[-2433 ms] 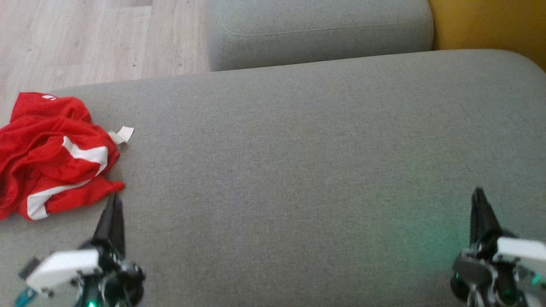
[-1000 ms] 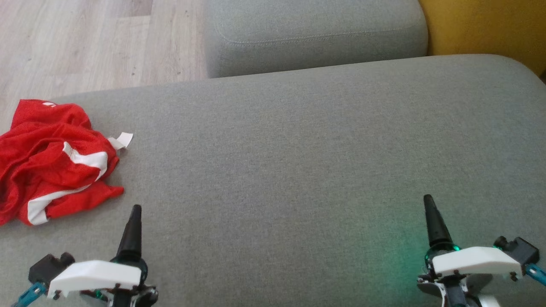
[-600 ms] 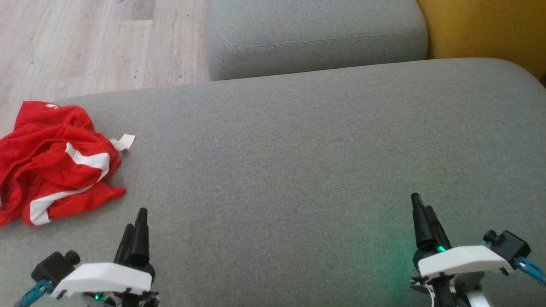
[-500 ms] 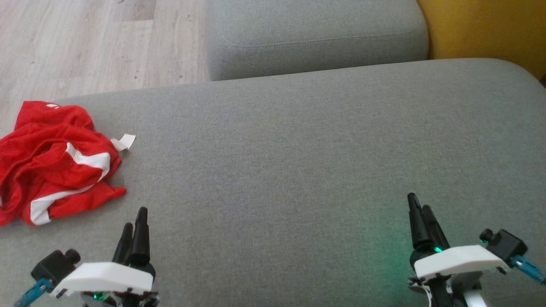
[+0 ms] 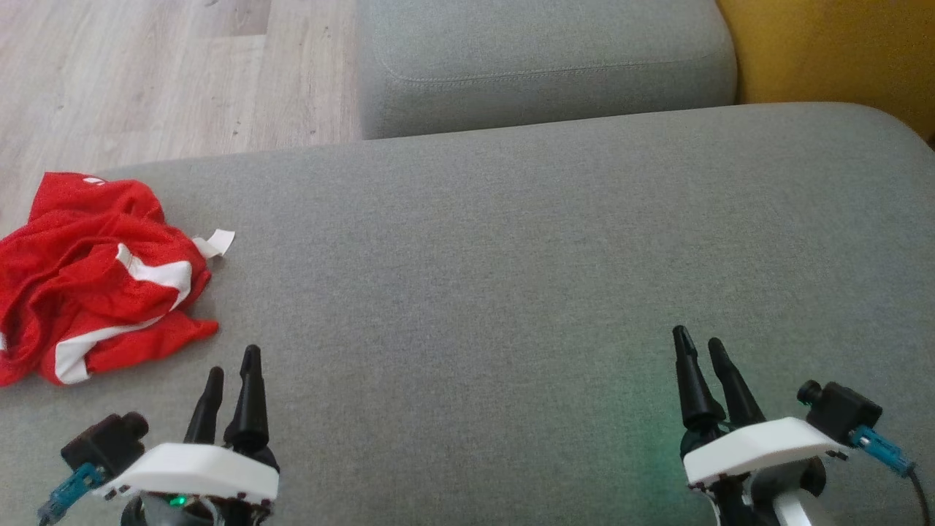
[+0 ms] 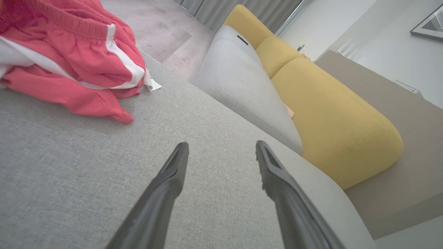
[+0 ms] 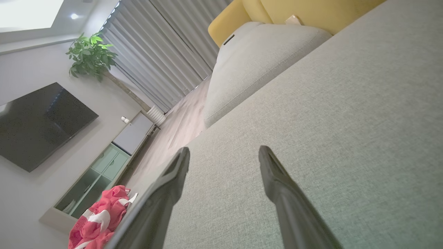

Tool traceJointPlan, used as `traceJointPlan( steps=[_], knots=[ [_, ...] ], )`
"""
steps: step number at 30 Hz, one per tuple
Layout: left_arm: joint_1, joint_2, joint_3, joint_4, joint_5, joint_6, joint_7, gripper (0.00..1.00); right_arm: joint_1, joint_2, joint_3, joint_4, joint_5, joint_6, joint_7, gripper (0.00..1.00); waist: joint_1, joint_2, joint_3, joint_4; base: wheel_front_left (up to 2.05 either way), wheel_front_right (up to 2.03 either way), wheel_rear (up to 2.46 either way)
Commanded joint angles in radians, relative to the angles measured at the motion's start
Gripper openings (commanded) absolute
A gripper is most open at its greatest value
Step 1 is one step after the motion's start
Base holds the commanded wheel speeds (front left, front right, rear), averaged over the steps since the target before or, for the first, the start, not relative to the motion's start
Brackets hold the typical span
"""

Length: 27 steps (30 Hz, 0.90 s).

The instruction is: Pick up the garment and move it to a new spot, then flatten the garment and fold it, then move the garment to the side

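Moved: left gripper (image 5: 232, 361) and right gripper (image 5: 697, 337) have both rolled since a second ago, so I now see two fingers on each instead of one; the right one has also slid inward.
Left gripper: released, fingers spread, nothing between them, over the grey seat cushion (image 5: 475, 256) at my lower left.
Right gripper: released too, empty, over the cushion at lower right.
Garment (image 5: 95, 277): red with white stripes, crumpled at the cushion's left edge, ahead and left of the left gripper, apart from it.
Tag (image 5: 217, 242): white, poking from the garment's right side onto the cushion.
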Motion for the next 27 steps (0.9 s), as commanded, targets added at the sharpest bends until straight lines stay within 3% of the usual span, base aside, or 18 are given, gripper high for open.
traceJointPlan(
  steps=[1, 10, 27],
  knots=[
    [-0.021, 0.017, 0.009, -0.047, 0.037, 0.01, -0.014, 1.0, -0.06, -0.007, 0.023, -0.042, -0.036, 0.001, -0.016, 1.0, 0.0, 0.0, -0.001, 0.0, 0.0, 0.0, 0.0],
    [-0.01, 0.018, 0.0, -0.071, 0.131, 0.027, -0.038, 1.0, -0.064, -0.007, 0.053, -0.05, -0.128, 0.001, -0.039, 1.0, 0.0, 0.0, -0.003, -0.003, 0.0, 0.0, 0.0],
    [0.018, -0.002, 0.013, -0.109, 0.337, 0.003, -0.09, 1.0, -0.065, -0.008, 0.079, -0.056, -0.299, 0.002, -0.092, 1.0, 0.0, 0.0, -0.01, -0.008, 0.0, 0.0, 0.0]
  ],
)
